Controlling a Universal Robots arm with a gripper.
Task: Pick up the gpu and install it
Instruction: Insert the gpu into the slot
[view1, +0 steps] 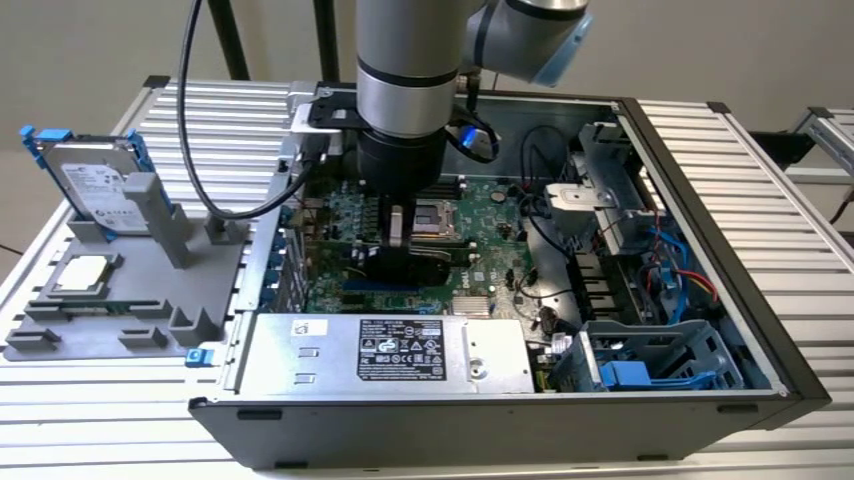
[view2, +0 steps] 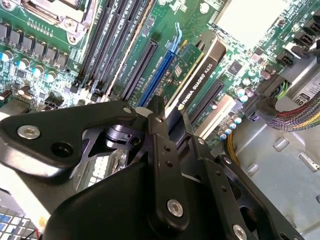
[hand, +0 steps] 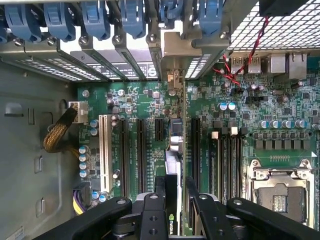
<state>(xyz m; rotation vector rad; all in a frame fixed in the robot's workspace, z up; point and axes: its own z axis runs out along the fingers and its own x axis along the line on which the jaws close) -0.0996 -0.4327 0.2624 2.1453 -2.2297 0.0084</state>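
My gripper (view1: 399, 252) is down inside the open computer case (view1: 694, 180), shut on the gpu (view1: 400, 268), which stands on edge over the motherboard (view1: 501, 250). In the second wrist view the gpu (view2: 194, 75) shows its green board and black shroud between my fingers (view2: 160, 135). It sits just beside the blue expansion slot (view2: 152, 85). In the first wrist view the gpu (hand: 173, 150) runs edge-on from my gripper (hand: 175, 187) to the rear slot openings (hand: 175, 55), in line with a slot among the black ones. Whether its edge is seated, I cannot tell.
The CPU socket (view1: 437, 214) lies close by my gripper, with the power supply (view1: 387, 350) in front. Cables (view1: 534, 215) and a blue drive cage (view1: 641, 370) crowd the exterior view's right. Outside the case stands a hard drive (view1: 100, 185) on a grey fixture (view1: 94, 310).
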